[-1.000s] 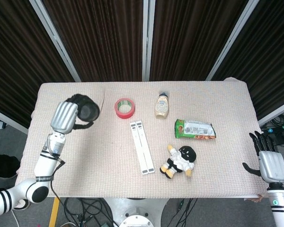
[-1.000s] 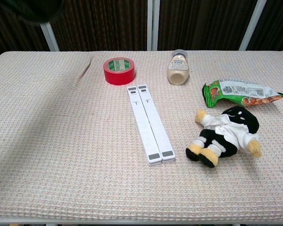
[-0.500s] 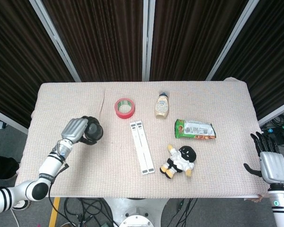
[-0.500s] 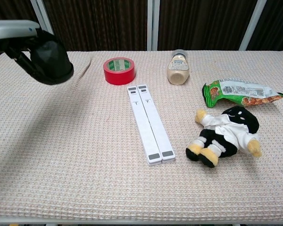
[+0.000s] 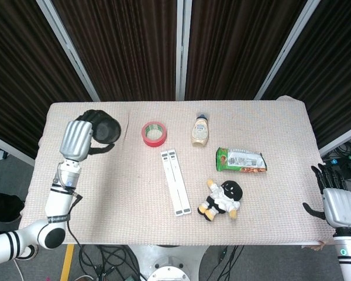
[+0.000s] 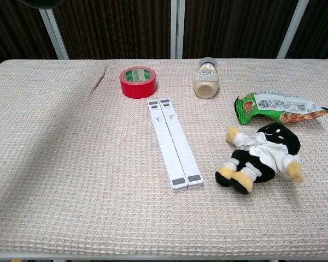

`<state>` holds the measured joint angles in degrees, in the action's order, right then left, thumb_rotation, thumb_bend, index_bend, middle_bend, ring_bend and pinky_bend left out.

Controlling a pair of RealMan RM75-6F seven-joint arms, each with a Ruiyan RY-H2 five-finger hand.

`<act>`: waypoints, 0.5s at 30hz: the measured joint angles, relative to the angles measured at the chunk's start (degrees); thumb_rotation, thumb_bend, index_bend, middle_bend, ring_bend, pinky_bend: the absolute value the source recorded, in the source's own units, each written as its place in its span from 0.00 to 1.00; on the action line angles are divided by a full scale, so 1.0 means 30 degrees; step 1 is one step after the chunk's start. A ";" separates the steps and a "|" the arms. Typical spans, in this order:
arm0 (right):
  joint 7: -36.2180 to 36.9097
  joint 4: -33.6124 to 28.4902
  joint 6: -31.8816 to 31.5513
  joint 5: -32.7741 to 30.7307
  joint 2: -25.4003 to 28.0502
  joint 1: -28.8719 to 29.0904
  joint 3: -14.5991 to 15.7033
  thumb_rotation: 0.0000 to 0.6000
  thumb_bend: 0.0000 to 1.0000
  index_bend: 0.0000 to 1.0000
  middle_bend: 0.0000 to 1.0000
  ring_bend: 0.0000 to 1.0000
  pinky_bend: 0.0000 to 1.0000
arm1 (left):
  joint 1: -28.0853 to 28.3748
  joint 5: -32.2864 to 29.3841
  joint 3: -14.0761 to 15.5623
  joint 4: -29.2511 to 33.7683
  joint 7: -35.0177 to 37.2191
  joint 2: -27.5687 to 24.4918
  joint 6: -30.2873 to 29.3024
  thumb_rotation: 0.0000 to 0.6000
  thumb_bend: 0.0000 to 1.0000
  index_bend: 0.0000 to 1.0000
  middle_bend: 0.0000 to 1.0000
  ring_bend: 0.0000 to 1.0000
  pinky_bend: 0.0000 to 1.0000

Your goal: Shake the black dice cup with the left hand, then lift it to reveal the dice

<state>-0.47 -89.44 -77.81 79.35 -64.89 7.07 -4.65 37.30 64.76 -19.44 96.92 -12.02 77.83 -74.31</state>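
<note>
Head view: the left hand (image 5: 77, 139), silver-backed with dark fingers, is raised over the far left part of the beige waffle-weave cloth-covered table (image 5: 105, 193), its fingers wrapped around the round black dice cup (image 5: 105, 127). The cup lies just to the right of the hand's back, tipped so that its dark rounded side faces the camera, and it looks lifted off the cloth. Whether any dice sit below it cannot be made out. Further right of this hand lies a flat red roll of tape (image 5: 154, 133), and beyond that a small cream-coloured bottle with a grey cap (image 5: 200, 130) on its side. Nearer the front edge, to the right of the hand, a pair of long white flat bars (image 5: 175, 182) lie side by side. The right hand (image 5: 334, 199) hangs off the right front corner of the table, well apart from everything, fingers spread and straight, holding nothing. To its left lie a green crinkled snack packet (image 5: 241, 160) and a black-and-white plush doll with yellow feet (image 5: 222, 199).

Chest view: only a dark sliver of the cup (image 6: 44, 3) shows at the top left edge; neither hand can be seen. The tape, the bottle, the bars, the packet and the doll lie on the cloth, none touching another.
</note>
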 measured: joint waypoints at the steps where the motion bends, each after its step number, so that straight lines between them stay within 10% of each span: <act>1: -0.0018 0.0012 0.0036 -0.0017 -0.0026 0.0007 0.0006 1.00 0.10 0.00 0.00 0.00 0.00 | 0.0012 -0.0139 0.0228 -0.0103 0.0062 0.0020 -0.0324 1.00 0.25 0.48 0.47 0.28 0.42; 15: -0.0245 0.0214 0.0314 -0.0171 -0.0233 0.0086 0.0047 1.00 0.10 0.00 0.00 0.00 0.00 | 0.0019 0.0063 0.1925 -0.1696 0.3246 0.0119 0.7708 1.00 0.25 0.49 0.48 0.29 0.43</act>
<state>-1.21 -88.80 -76.87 78.83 -65.59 7.33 -4.51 37.35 64.95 -13.66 91.83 -2.28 78.19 -51.18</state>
